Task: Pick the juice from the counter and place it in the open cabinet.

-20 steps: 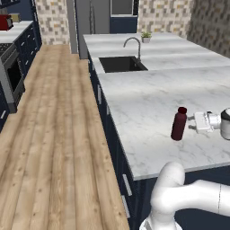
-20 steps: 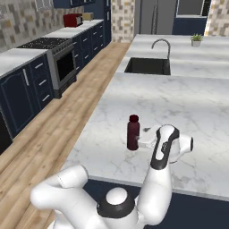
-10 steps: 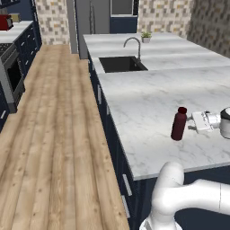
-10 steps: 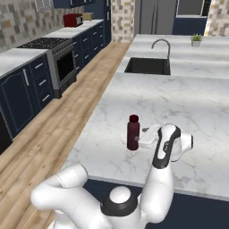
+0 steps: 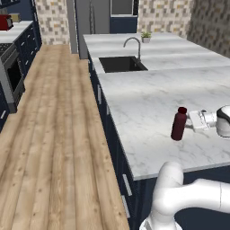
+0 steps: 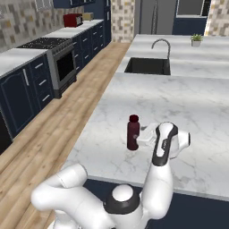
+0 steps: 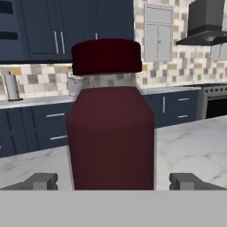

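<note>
Reaching level toward the juice (image 5: 179, 124) standing upright near the worktop (image 5: 143, 96) edge, the end effector (image 7: 113, 181) has its fingers spread on either side, so the next move seems closing on it

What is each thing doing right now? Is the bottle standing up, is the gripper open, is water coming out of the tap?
juice: upright on the counter, cap on, not yet gripped.
gripper: open, one finger on each side of the juice.
tap: no water running.
sink: empty.
</note>
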Controlling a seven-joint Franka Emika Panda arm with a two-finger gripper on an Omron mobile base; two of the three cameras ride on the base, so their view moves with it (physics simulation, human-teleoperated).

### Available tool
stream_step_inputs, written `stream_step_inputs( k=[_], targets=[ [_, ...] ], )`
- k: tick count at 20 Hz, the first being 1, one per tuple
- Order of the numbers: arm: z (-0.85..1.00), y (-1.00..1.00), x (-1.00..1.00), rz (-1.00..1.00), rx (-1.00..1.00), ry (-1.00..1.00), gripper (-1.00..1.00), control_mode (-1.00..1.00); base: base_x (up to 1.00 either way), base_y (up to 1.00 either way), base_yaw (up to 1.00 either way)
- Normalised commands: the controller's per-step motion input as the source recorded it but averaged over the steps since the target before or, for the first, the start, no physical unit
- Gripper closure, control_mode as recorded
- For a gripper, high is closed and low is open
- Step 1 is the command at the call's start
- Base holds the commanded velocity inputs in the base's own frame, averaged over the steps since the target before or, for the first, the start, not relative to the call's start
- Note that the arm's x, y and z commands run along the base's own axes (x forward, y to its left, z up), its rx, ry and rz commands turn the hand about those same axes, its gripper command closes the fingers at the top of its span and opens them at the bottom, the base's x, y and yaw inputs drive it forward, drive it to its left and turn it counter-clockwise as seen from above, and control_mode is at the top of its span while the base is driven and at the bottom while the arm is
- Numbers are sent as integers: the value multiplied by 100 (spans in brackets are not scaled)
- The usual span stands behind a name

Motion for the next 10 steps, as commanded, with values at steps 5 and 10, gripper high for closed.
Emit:
stream_step_inputs(
  k=[5, 10],
  targets=[
    [0, 17, 6, 0, 0, 3, -100, -100, 0, 0, 0],
    [0, 12, 0, 0, 0, 3, -100, -100, 0, 0, 0]
  ],
)
